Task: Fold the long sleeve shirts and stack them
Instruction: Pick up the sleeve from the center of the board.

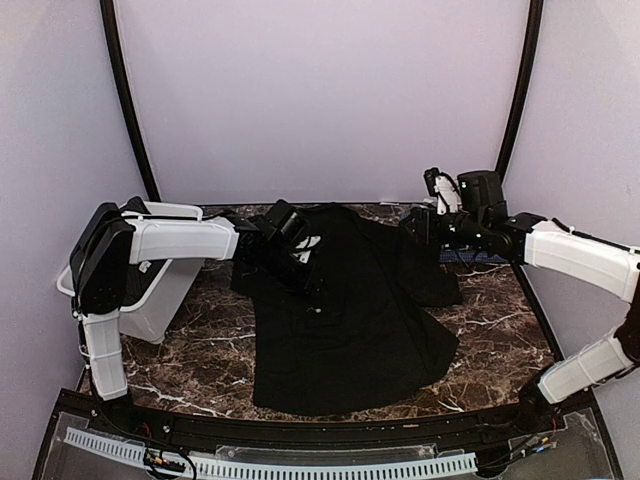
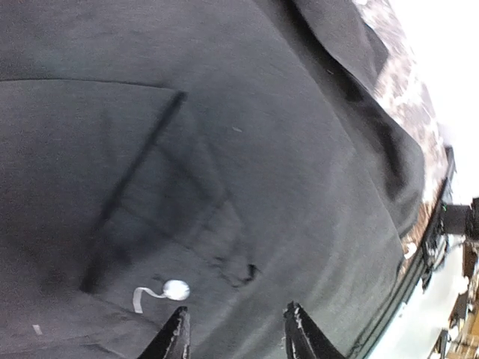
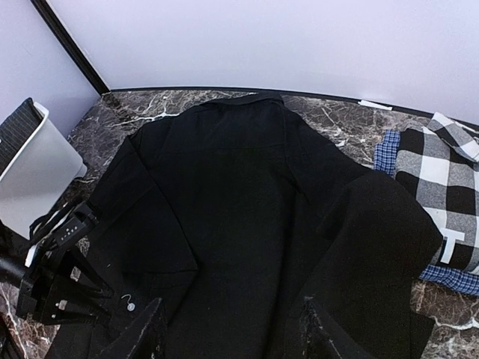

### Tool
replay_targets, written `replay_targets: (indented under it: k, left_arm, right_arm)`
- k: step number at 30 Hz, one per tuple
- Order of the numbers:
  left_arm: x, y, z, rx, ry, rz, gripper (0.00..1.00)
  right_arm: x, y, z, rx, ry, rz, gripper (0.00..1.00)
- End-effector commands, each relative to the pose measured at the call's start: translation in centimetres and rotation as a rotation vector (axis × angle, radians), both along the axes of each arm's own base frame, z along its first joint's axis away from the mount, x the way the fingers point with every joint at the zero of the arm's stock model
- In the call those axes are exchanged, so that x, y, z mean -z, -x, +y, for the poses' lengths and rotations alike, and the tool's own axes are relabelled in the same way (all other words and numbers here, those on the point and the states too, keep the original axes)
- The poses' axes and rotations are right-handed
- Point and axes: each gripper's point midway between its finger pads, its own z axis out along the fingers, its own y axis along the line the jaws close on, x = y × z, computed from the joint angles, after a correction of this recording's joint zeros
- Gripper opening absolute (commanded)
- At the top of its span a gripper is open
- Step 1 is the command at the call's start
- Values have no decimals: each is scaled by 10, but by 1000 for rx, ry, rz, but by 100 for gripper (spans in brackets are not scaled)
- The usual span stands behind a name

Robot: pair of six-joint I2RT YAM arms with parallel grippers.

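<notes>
Hunting for writing, nothing readable: just a small white mark [image 2: 174, 289] on the black shirt [image 1: 350, 310] spread across the worktop [image 1: 500, 325]. Checked shirts [image 3: 441, 194] at the far right sit partly under its sleeve. Left jaws part-open, right jaws wide, both empty.

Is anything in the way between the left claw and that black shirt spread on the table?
Nothing visible. The left gripper, jaws apart, sits right above the black shirt, with only bare cloth beneath it.

I count 1 black shirt [image 1: 345, 310], 2 checked shirts [image 3: 441, 179], 1 bin [image 1: 165, 295], 1 tabletop [image 1: 500, 320]. 2 tools: left tool [image 2: 236, 310], right tool [image 3: 232, 303].
</notes>
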Motion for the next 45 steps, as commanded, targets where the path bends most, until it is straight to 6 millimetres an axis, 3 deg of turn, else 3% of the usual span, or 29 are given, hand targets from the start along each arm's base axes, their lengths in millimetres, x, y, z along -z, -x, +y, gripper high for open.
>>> replay_targets:
  k: [1, 7, 13, 23, 30, 33, 38, 45]
  left_arm:
    - [-17, -24, 20, -122, -36, -58, 42]
    - [15, -35, 47, -210, -148, -14, 42]
    - [30, -49, 55, -232, -171, -6, 44]
    - [47, -39, 42, -150, -139, 62, 49]
    - [48, -30, 28, -98, -81, 114, 37]
    - [45, -27, 23, -79, -62, 133, 26]
    - [24, -29, 12, -57, -10, 139, 1]
    - [-38, -17, -25, 4, 233, 198, 0]
  right_arm:
    - [-10, -2, 7, -25, -38, -4, 57]
    - [-8, -1, 10, -40, -44, 6, 59]
    - [-1, 3, 19, -69, -46, 34, 59]
    - [6, 7, 30, -98, -47, 54, 59]
    - [19, 9, 42, -115, -42, 81, 56]
    - [20, 11, 47, -120, -44, 80, 56]
    - [26, 18, 59, -139, -58, 103, 54]
    - [37, 40, 86, -189, -84, 127, 54]
